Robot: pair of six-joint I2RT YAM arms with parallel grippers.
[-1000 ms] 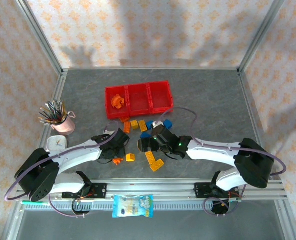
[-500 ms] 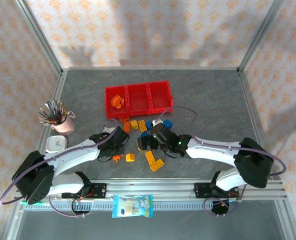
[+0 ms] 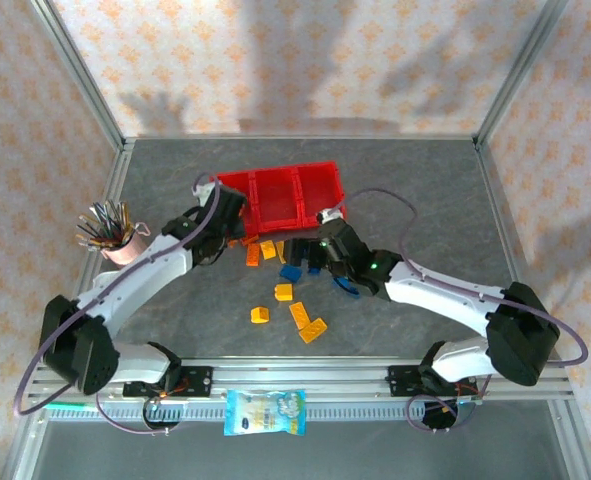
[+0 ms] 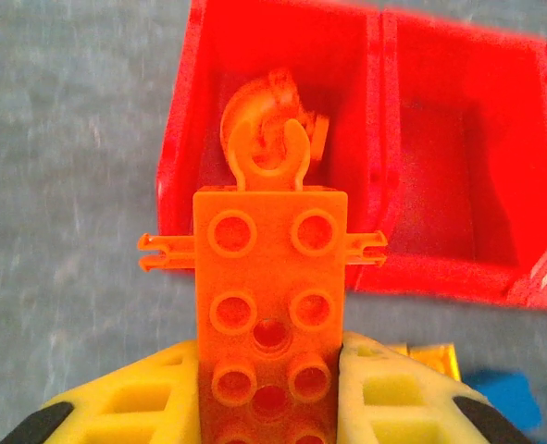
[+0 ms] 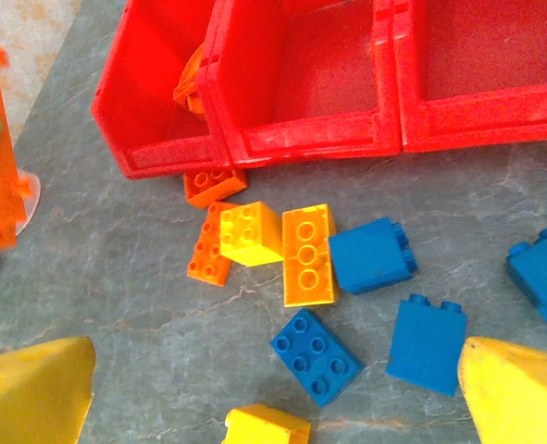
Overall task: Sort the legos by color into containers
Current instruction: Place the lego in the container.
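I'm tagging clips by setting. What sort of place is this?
Probably a robot test cell: grey tabletop boxed in by aluminium frame posts, patterned backdrop panels behind, a mounting rail at the near edge.

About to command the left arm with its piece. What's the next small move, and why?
Probably ease the left gripper forward, then open. Its orange piece pokes over the near wall of the left-end bin, which already holds orange pieces; most of it hangs outside.
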